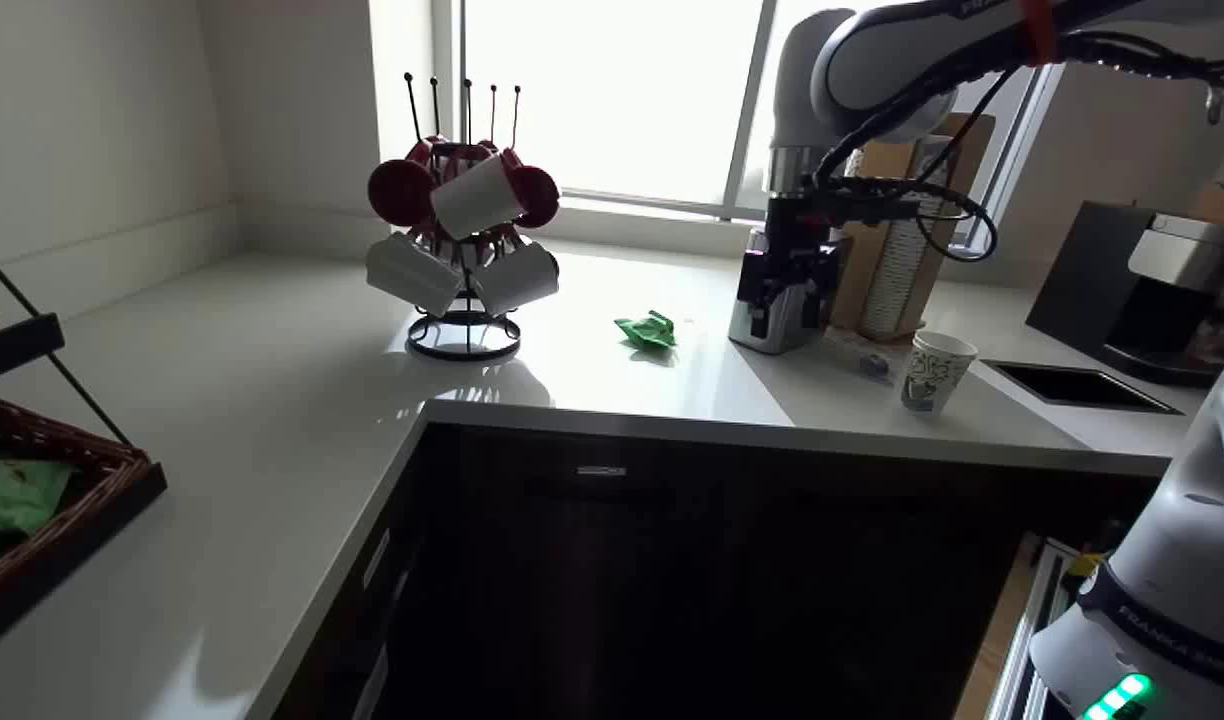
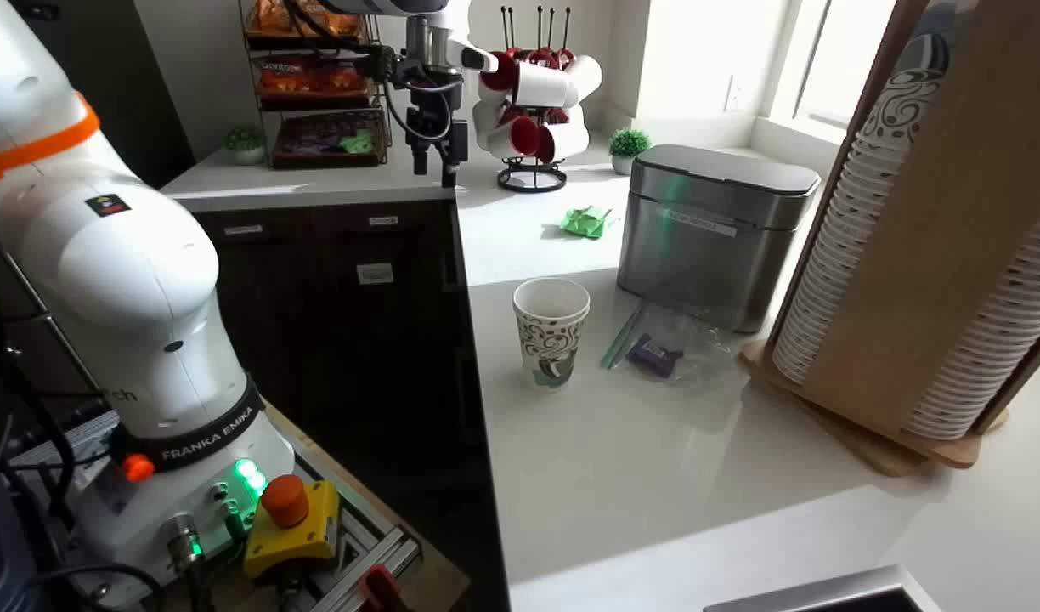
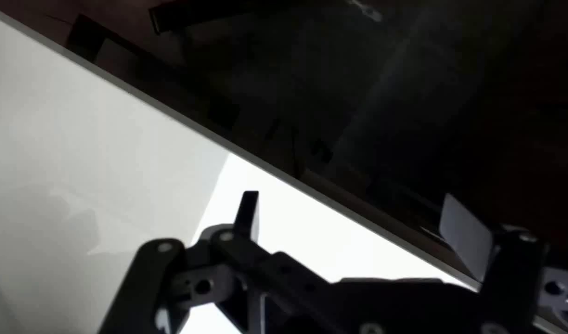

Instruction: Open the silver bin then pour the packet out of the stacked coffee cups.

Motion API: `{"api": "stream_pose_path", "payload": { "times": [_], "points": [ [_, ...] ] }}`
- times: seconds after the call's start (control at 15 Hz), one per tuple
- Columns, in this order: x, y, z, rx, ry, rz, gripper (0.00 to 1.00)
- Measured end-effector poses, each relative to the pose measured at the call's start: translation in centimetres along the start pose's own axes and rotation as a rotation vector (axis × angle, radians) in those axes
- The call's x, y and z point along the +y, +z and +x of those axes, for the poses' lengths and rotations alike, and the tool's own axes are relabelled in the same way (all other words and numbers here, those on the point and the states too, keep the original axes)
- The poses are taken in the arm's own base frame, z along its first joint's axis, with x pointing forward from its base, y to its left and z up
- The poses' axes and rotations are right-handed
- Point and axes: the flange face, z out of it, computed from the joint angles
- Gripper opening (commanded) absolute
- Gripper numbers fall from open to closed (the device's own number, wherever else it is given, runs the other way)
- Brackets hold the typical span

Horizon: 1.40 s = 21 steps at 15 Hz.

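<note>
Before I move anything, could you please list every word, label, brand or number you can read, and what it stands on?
"FRANKA EMIKA": black band around the white robot arm.
"FRAN…", cropped: black strip high on that arm.
"…ch", partial word: that arm's lower section.
"Doritos", faint: red snack bag.
Too small or blurred: white strip on silver metal bin; white labels on dark drawers; black square sticker on the arm.

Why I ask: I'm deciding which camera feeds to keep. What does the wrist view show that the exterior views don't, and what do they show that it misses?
Only the wrist view: the pale inner pad of the jaws, seen close up.
Only the exterior views: the silver bin, lid down, the stacked coffee cups, the green packet and the mugs.
Both: the counter, and the jaws themselves, which stand apart holding nothing.
</note>
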Motion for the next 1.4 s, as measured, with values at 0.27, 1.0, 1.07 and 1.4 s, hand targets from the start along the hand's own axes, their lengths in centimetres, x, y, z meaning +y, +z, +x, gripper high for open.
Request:
{"api": "stream_pose_path", "payload": {
  "times": [0.27, 1.0, 1.07, 1.4],
  "points": [
    [0.0, 0.0, 0.0, 0.000, 0.000, 0.000, 1.00],
    [17.4, -0.1, 3.1, 0.040, 0.391, 0.110, 1.00],
    [19.5, -0.3, 3.3, 0.071, 0.438, 0.124, 1.00],
    [25.4, -0.7, 4.0, 0.212, 0.568, 0.153, 1.00]
  ]
}}
